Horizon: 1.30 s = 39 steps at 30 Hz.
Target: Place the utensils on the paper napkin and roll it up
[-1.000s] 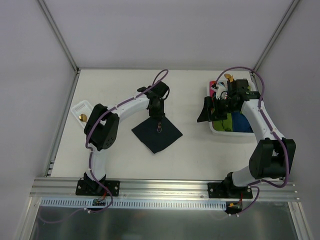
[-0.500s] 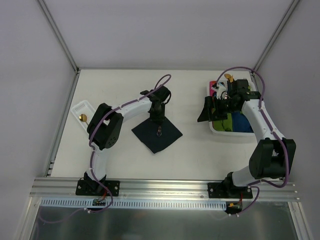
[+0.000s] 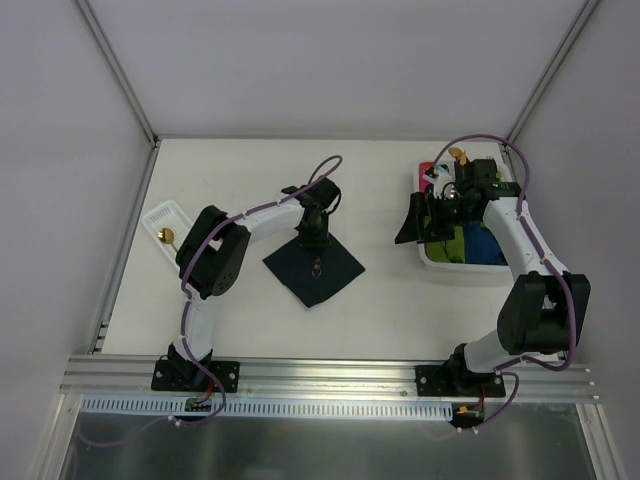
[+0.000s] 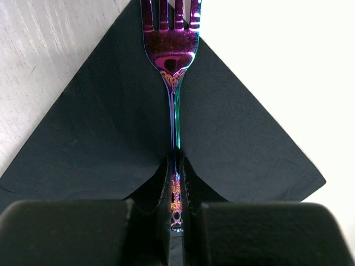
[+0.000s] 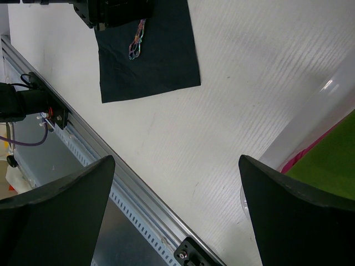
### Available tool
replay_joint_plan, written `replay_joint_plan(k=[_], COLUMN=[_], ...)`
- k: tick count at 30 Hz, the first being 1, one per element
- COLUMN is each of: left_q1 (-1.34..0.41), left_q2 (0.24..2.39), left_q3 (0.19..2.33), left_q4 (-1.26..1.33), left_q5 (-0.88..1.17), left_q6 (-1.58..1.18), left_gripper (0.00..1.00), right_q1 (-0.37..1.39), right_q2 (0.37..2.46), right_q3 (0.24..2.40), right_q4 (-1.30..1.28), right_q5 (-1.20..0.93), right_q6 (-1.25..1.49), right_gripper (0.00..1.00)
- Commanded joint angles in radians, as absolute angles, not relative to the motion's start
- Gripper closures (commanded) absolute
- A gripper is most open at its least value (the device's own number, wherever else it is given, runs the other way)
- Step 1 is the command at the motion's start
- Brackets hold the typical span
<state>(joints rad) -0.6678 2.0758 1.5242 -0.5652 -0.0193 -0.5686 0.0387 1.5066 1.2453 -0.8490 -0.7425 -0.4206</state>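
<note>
The black paper napkin lies flat like a diamond on the table. The fork, iridescent purple and teal, rests along its middle, tines toward the far edge. My left gripper stands over the napkin's far corner, shut on the fork's handle. In the left wrist view my gripper pinches the fork low over the napkin. The gold-bowled spoon lies in a white tray at the far left. My right gripper hangs open and empty beside the bin; in its wrist view the gripper looks across at the napkin and fork.
A white bin at the right holds green, blue and pink rolled bundles, with a gold cutlery tip poking out. The bin's rim is next to my right gripper. The aluminium rail runs along the near table edge.
My left gripper has shifted slightly toward the near side over the napkin, with the fork still in it. The right arm has not moved.
</note>
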Motion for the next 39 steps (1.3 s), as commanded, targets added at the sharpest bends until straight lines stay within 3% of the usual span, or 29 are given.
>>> replay_joint_plan(k=[1,7,19,34,39], left_q1=[-0.676,-0.676,-0.676,-0.676,-0.676], left_q2=[2.086,2.105,2.095,2.036,2.002], left_q3=[1.523,1.525,1.503,1.516,1.525], left_q4=[-0.558,-0.558,-0.557,-0.56,-0.563], left_q5=[-0.018,-0.011,-0.006,-0.025,-0.029], left_q6=[-0.561,-0.563,-0.568,-0.571,-0.574], left_gripper=[1.0,0.99,0.88,1.0,1.0], right_q1=[0.029,0.029,0.025,0.018,0.015], right_q2=[1.505,1.509,1.519,1.52,1.516], right_q3=[1.25,1.252,1.255,1.256,1.256], right_q4=[-0.85,-0.85,-0.848,-0.85,-0.85], right_q5=[-0.772,-0.775,-0.787,-0.792,-0.793], right_q6=[-0.422,-0.419,-0.414,-0.408,-0.407], right_gripper=[0.01,0.01,0.01,0.01,0.01])
